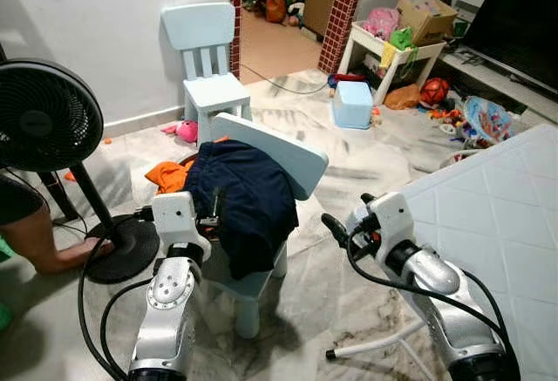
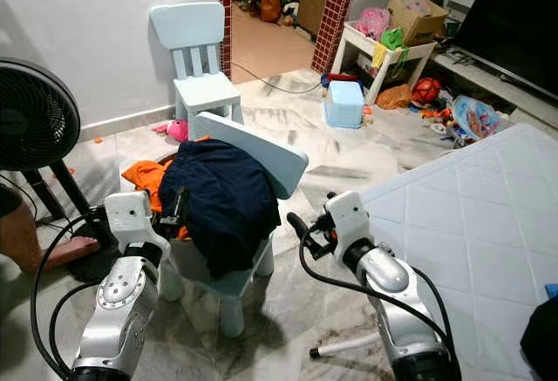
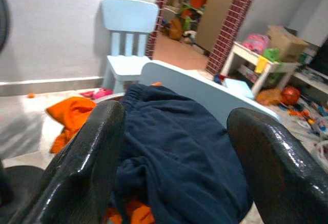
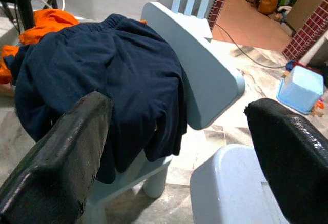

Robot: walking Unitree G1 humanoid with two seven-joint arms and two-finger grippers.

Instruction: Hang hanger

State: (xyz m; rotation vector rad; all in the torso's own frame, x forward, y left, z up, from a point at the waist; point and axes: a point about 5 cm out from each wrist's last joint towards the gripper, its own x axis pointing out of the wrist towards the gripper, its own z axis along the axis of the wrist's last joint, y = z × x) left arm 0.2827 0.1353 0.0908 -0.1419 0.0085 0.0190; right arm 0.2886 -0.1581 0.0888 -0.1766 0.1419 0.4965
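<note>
Left tool (image 1: pixel 215 209) is spread wide with nothing in it, sitting right up against the navy shorts (image 1: pixel 248 202) draped over the near chair (image 1: pixel 281 154); in the wrist view its fingers (image 3: pixel 87 162) frame the cloth without pinching it. Right tool (image 1: pixel 336 228) is wide open and empty too, hovering off the chair's right side above the floor (image 1: pixel 349 150). Honestly I can't spot a hanger anywhere, so if there is one it's buried under the shorts or the orange cloth (image 1: pixel 168 174) behind them, can't tell. So my read is the task has barely started: nothing grabbed, nothing hung, and no rail or hook visible to hang on. Room-wise it's tight on the left, with the fan (image 1: pixel 48 119) and its base close by and a person's bare foot resting on the base. Mattress (image 1: pixel 497 198) edge boxes in the right arm. Open floor lies ahead toward the second chair (image 1: pixel 205 58) and the toys.
</note>
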